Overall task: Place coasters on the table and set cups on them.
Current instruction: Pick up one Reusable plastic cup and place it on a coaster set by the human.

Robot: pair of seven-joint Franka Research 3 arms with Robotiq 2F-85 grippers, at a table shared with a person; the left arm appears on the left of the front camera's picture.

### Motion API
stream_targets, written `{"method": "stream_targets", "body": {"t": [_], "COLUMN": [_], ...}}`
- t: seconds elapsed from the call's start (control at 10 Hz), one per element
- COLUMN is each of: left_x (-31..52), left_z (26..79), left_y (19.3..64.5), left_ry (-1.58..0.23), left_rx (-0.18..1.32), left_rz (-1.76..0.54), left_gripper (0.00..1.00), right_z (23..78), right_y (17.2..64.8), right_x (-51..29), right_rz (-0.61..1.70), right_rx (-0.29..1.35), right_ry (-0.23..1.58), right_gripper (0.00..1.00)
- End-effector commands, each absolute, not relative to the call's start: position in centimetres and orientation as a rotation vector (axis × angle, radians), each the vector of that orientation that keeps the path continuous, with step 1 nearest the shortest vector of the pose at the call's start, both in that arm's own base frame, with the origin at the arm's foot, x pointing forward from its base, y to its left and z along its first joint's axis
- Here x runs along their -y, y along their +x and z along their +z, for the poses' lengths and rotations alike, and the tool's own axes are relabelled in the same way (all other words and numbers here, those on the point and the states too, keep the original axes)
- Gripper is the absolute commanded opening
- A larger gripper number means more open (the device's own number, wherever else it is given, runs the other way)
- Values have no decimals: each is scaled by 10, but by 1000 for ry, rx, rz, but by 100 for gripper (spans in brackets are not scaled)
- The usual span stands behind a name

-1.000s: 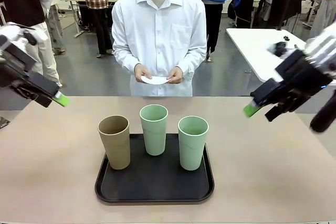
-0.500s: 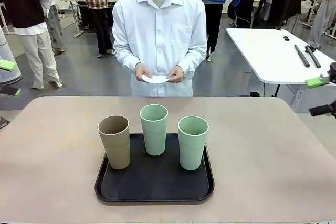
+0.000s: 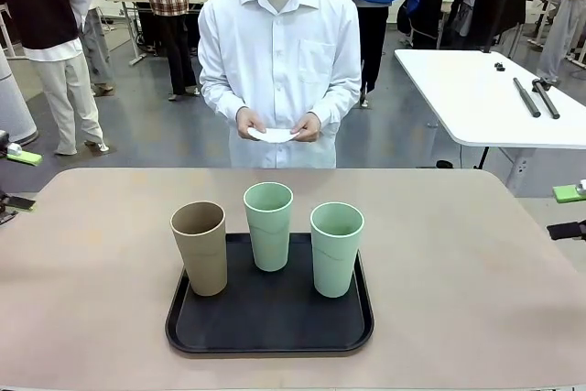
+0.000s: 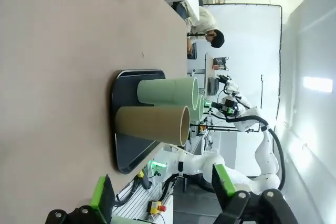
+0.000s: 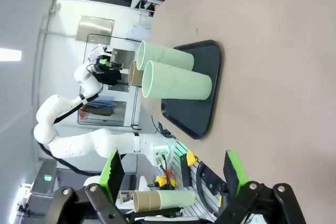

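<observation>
- My left end effector [image 3: 20, 180] sits at the left edge of the counter [image 3: 458, 272], jaws wide, holding nothing.
- My right end effector [image 3: 568, 211] sits at the right edge, jaws equally wide and empty.
- Both are well apart from the middle; I judge this leaves the person room to lay items down.
- The coasters [image 3: 272, 135] are a thin white stack held in the person's hands [image 3: 249, 124] beyond the far edge. None lies on the counter.
- The three cups [image 3: 268, 224], one tan and two mint, stand upright and close together on the black tray [image 3: 270, 318].
- Judgement: the cups wait on the tray because no coaster is down yet. Wide jaws suit a later grasp around a tapered cup body.
</observation>
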State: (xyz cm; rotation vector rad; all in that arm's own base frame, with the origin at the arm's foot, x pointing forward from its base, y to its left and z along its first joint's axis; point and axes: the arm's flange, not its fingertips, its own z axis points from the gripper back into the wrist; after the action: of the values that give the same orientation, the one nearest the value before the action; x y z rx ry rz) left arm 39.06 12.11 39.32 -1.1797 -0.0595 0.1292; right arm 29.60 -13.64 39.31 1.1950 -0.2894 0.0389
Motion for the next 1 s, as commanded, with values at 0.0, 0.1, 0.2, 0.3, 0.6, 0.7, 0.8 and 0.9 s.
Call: {"method": "stream_targets", "body": {"t": [0.0, 0.1, 0.2, 0.3, 0.6, 0.7, 0.8, 0.9], "left_x": [-126, -128, -132, -133, -133, -133, -133, -133], "left_z": [389, 383, 383, 386, 382, 382, 382, 382], "left_y": [394, 391, 391, 390, 391, 391, 391, 391], "left_ry": [-1222, -1235, -1245, -1246, -1221, -1221, -1221, -1221], "left_rx": [98, 104, 115, 120, 84, 84, 84, 84], "left_rz": [142, 164, 174, 177, 192, 192, 192, 192], "left_gripper": [100, 100, 100, 100, 100, 100, 100, 100], "right_z": [363, 360, 360, 361, 371, 371, 371, 371], "right_y": [261, 259, 260, 260, 294, 294, 294, 294], "right_x": [102, 103, 103, 102, 140, 140, 140, 140], "right_rz": [43, 40, 43, 51, 38, 38, 38, 38], "right_rx": [313, 310, 310, 317, 284, 284, 284, 284], "right_ry": [1255, 1254, 1255, 1265, 1247, 1247, 1247, 1247], "right_gripper": [100, 100, 100, 100, 100, 100, 100, 100]}}
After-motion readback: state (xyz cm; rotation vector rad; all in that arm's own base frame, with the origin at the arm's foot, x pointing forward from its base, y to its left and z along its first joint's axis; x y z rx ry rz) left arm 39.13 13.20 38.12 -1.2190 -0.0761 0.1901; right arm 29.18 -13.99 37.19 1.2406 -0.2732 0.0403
